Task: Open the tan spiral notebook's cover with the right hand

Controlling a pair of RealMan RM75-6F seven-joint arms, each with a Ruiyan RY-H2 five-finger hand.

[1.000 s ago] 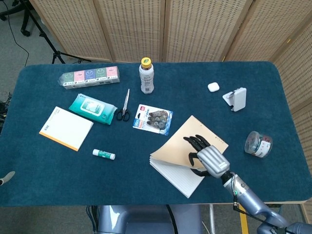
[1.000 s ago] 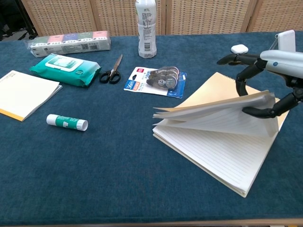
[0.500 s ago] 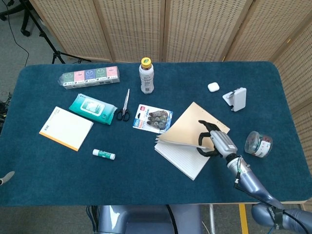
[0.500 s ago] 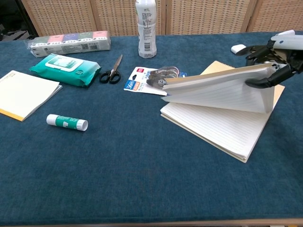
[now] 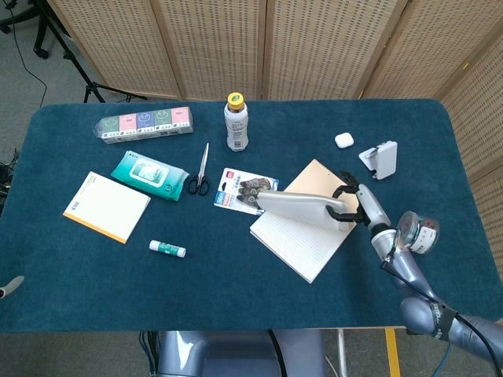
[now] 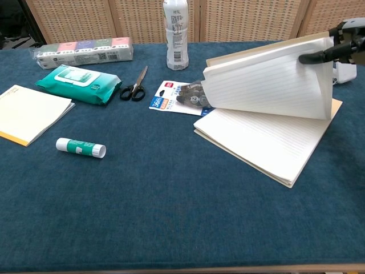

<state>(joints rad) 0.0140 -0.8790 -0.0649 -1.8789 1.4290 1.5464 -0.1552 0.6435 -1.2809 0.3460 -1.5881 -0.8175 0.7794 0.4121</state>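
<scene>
1. Covering the whole work surface, the blue table (image 5: 236, 290) carries every item; positions below are given relative to the tan spiral notebook (image 5: 302, 239), which lies right of centre, near the front edge
2. Notebook: the cover and a sheaf of lined pages stand lifted well off the remaining pages, arching toward the far left. Judgement: more than the cover alone has come up. Paper and card are light and limp, and bend under their own weight; hold is best taken at the free edge opposite the spiral, cover only, so the pages can fall back
3. Right hand (image 5: 355, 206): at the notebook's right side, fingers pinching the raised sheaf at its upper edge; in the chest view a dark fingertip (image 6: 311, 57) presses on the lined face. It holds the pages
4. Left hand: not seen in either view
5. Yellow-edged notepad (image 5: 106, 206): well apart, far left of the notebook
6. Teal wipes pack (image 5: 148, 175) and tissue packs (image 5: 145, 122): far left and beyond
7. Bottle (image 5: 236, 122): beyond the notebook, to its left
8. Correction-tape blister card (image 5: 245, 189): just beside the notebook's far-left corner, partly overhung by the raised pages
9. Scissors (image 5: 200, 174) and glue stick (image 5: 167, 249): left of the notebook, apart from it
</scene>
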